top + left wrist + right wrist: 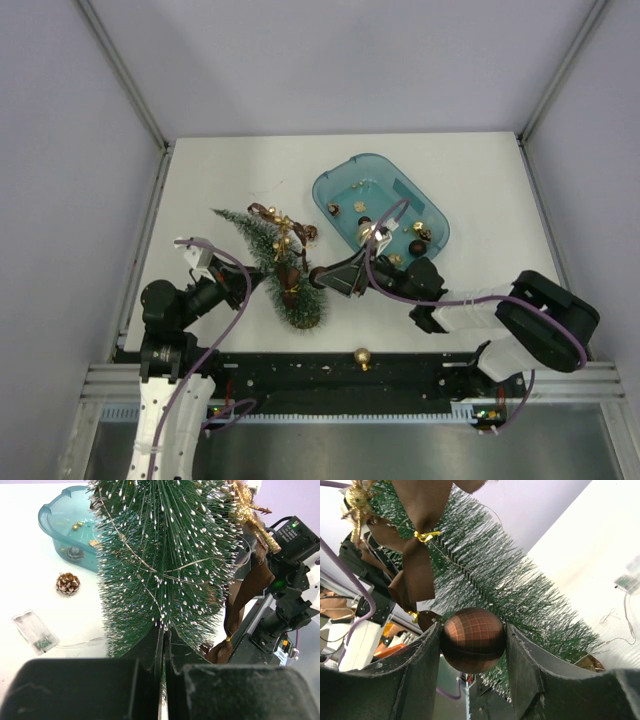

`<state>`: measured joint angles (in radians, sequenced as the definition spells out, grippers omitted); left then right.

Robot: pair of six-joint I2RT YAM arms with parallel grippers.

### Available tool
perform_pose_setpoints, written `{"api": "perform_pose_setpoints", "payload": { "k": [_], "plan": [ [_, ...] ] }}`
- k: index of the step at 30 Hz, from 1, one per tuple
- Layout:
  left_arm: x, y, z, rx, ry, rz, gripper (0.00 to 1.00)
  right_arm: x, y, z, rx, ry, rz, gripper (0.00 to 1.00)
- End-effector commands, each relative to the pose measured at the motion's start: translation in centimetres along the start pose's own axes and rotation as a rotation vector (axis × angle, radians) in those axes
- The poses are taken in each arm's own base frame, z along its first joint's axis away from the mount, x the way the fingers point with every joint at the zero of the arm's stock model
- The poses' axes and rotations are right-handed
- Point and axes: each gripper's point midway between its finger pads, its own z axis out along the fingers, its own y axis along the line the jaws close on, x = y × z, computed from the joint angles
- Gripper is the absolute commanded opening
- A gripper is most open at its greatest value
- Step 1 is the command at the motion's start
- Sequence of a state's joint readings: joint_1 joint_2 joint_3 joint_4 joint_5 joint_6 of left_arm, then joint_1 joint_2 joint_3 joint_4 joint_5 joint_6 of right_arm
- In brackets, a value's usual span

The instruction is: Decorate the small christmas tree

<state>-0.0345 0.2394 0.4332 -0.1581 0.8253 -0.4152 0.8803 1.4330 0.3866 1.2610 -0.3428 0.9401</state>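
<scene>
Partly decorated, by the look of it. Tilted across the lower centre-left of the top view, tip toward the upper left: the small christmas tree, a slim cone of stiff dark green bristles tipped with white frost. Already among the bristles: brown woven ribbon bows tied with gold thread, a gold glitter ornament in the upper right of the left wrist view, and a thin bare wire string looped round the branches. Beside it on the white table: a clear plastic battery box.

Clamped between the 2 black fingers of the right gripper, low in the right wrist view: a glossy brown ball ornament with a faint grid pattern, round and hard-looking, right against the lower bristles but, as far as can be judged, not yet hung. Left gripper closed, fingers pressed flat together, tips buried in the widest bristles at the bottom centre of its own view; probably pinching the tree to steady it, though the contact itself is hidden.

Likely left to do: hanging the ball, then more pieces from the translucent teal plastic tray, smooth and round-cornered, upper right of the tree, with several small gold and brown ornaments inside. Loose on the table at the left of the left wrist view: 1 frosted brown pine cone. On the black rail at the bottom centre of the top view: 1 small gold ball.
</scene>
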Motion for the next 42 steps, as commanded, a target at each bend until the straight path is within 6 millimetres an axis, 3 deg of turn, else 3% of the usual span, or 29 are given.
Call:
{"api": "perform_pose_setpoints", "payload": {
  "k": [1, 9, 18, 29, 42],
  "plan": [
    [-0.7, -0.8, -0.3, 0.026, -0.035, 0.052, 0.0, -3.4, 6.4, 0.3, -0.264, -0.142, -0.054, 0.0],
    [-0.6, -0.8, -0.3, 0.026, -0.035, 0.052, 0.0, -4.7, 8.7, -0.8, -0.325, -0.186, -0.058, 0.0],
    [-0.7, -0.8, -0.3, 0.027, -0.033, 0.052, 0.0, -5.7, 11.0, -0.5, -0.438, -0.206, -0.056, 0.0],
    [-0.6, -0.8, -0.3, 0.028, -0.035, 0.054, 0.0, -5.6, 13.7, -1.0, -0.524, -0.178, -0.084, 0.0],
    [-0.7, -0.6, -0.3, 0.011, -0.038, 0.056, 0.0, -7.0, 12.8, -1.0, -0.455, -0.275, -0.192, 0.0]
  ]
}}
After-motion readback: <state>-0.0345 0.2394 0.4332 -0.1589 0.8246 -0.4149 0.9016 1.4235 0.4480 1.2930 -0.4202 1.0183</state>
